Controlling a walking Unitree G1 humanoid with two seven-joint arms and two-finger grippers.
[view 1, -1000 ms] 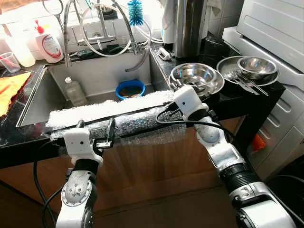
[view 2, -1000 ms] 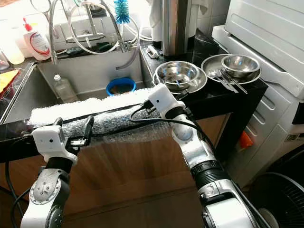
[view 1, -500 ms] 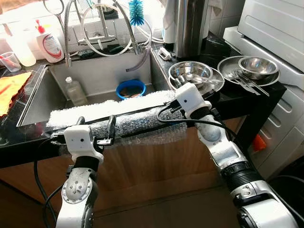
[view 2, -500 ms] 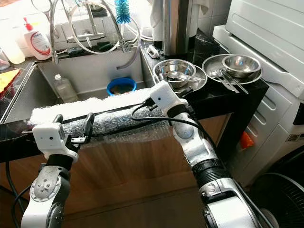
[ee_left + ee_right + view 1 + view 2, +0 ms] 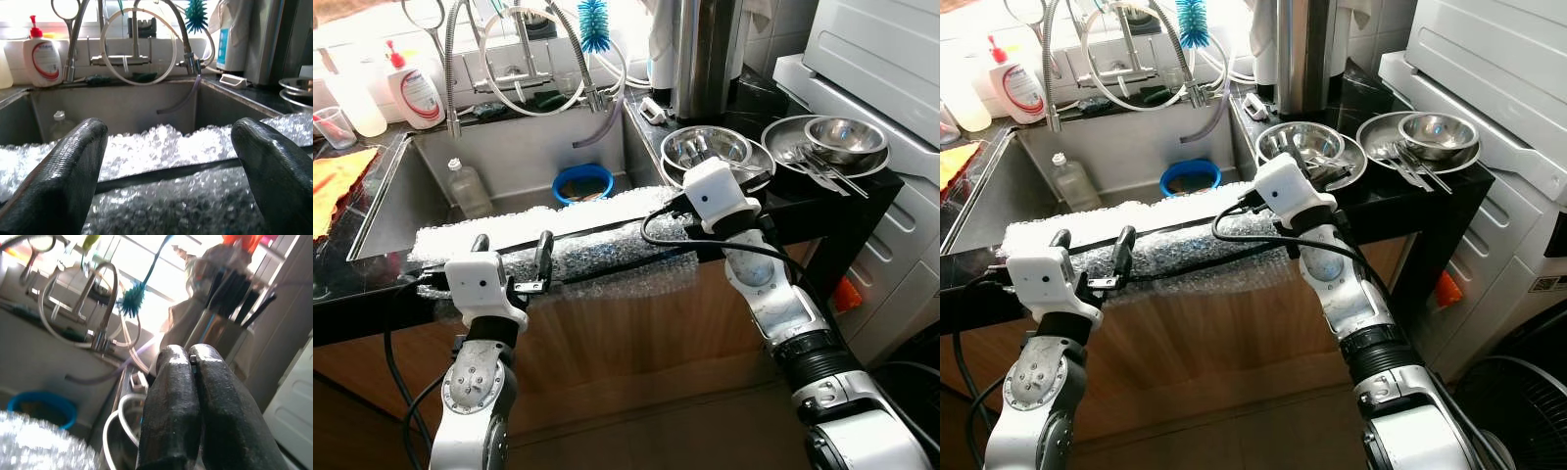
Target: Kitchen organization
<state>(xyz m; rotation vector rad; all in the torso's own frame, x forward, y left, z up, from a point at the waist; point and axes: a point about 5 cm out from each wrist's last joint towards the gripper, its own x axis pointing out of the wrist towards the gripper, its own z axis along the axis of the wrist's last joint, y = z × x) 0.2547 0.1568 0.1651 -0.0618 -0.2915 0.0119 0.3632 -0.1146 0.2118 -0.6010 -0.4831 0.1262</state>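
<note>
Reaching toward the steel bowl (image 5: 707,149) at the bench's right end, the right gripper (image 5: 195,382) is keeping its fingers pressed together on a thin metal utensil; the left gripper (image 5: 171,161) is hovering spread wide over the bubble wrap (image 5: 558,245). Light, rigid, slippery bowl: pinching its rim looks best.

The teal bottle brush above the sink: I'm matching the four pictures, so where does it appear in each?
Left eye: teal bottle brush, top centre.
Right eye: top, left of centre.
Left wrist: top, right of centre.
Right wrist: upper middle.
Shared landmark: the coiled faucet hose beside it.
</note>
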